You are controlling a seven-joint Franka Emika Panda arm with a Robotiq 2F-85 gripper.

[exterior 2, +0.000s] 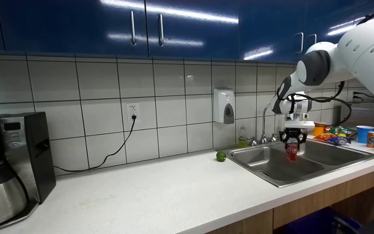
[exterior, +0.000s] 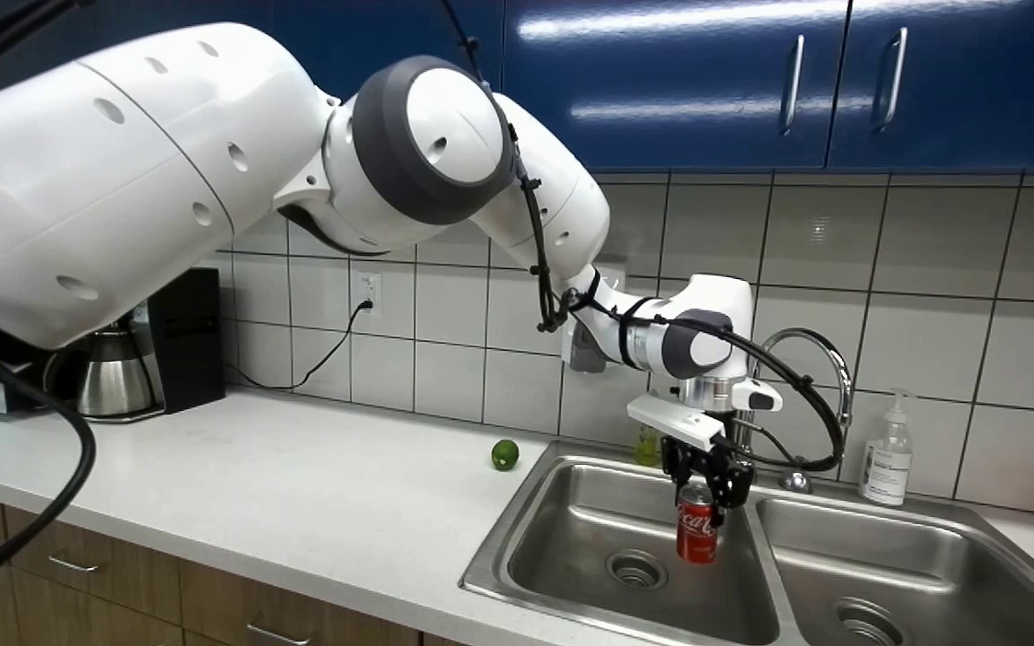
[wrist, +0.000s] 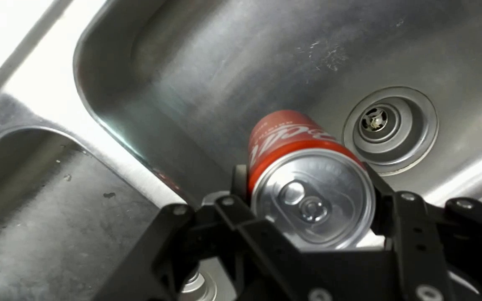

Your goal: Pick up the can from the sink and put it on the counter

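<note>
Within an exterior view: one stainless steel double-basin sink, set into an off-white surface; one red Coca-Cola can, upright over the basin nearer the lime; one gripper, pointing downward, probably because basin walls hinder a side reach.

In an exterior view: one coffee maker, on the surface near a wall outlet, presumably for power; the lime just beside the sink, reason not evident.

In the wrist view: silvery can lid uppermost; fingers against opposite sides of the can, pinching its upper part, seemingly to leave the base free for setting down; drain near the can. Contact between base and basin floor: none.
</note>
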